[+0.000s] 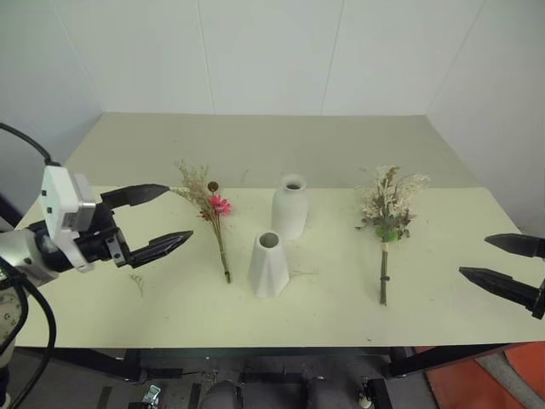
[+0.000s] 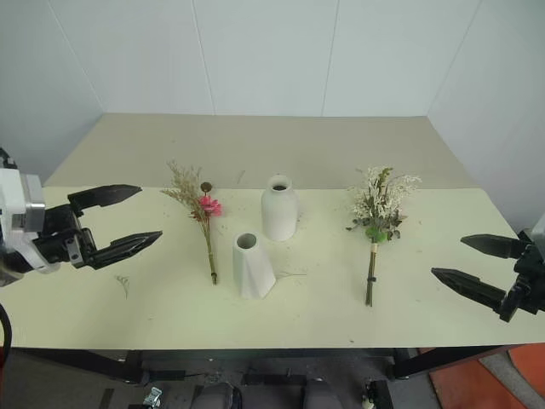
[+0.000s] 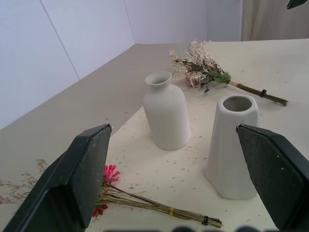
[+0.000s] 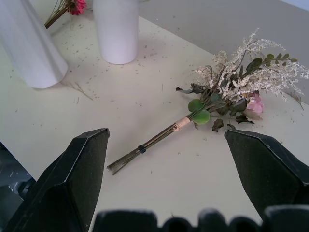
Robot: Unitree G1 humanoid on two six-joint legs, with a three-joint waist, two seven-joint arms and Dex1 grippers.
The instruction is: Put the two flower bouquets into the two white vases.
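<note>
Both bouquets flat on the bench point(image 1: 102, 315), not in vases. Sparse pink-flower bunch point(image 1: 210, 213) lies left of the two vases; fuller cream-and-green bunch point(image 1: 388, 213) lies to their right. Bottle-shaped vase point(image 1: 290, 207) upright, faceted cone vase point(image 1: 269, 265) just in front of it, both empty. Left end effector point(image 1: 157, 221) released, hovering left of the sparse bunch. Right end effector point(image 1: 507, 264) released, right of the fuller bunch, holding nothing.

White vases point(image 1: 289, 207), pale yellow table point(image 1: 341, 298), pink flower point(image 1: 220, 204).
</note>
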